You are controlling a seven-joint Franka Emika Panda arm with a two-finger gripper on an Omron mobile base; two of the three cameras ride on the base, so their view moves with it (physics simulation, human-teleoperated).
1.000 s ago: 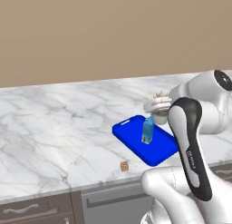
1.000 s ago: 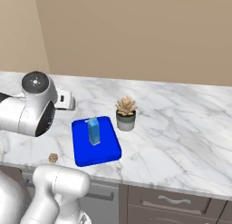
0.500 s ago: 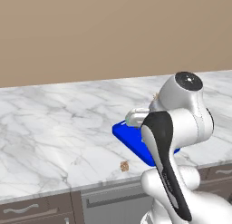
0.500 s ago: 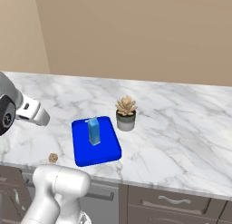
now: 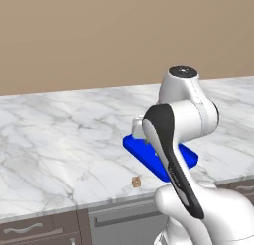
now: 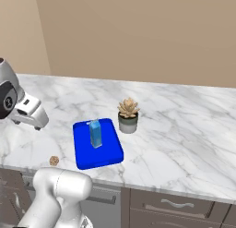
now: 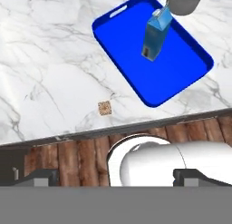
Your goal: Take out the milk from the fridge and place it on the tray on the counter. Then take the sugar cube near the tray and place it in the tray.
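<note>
The milk (image 6: 95, 134) stands upright in the blue tray (image 6: 106, 154) on the worktop (image 6: 184, 144); the sugar cube (image 6: 54, 161) lies nearby, near the edge; the end effector (image 7: 115, 177) is wide open, empty

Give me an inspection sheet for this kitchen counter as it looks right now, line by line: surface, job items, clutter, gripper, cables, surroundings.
Surface: white marble counter with grey veins, no spills seen.
Tray: blue tray lies flat near the front edge.
Milk: the milk stands upright on the tray.
Sugar cube: the sugar cube lies on the counter beside the tray, not in it, close to the front edge.
Clutter: small potted plant stands just beside the tray.
Gripper: the gripper is open, empty, above the counter's front edge.
Cables: nothing seen.
Surroundings: plain tan wall behind; brown drawers below the counter.
</note>
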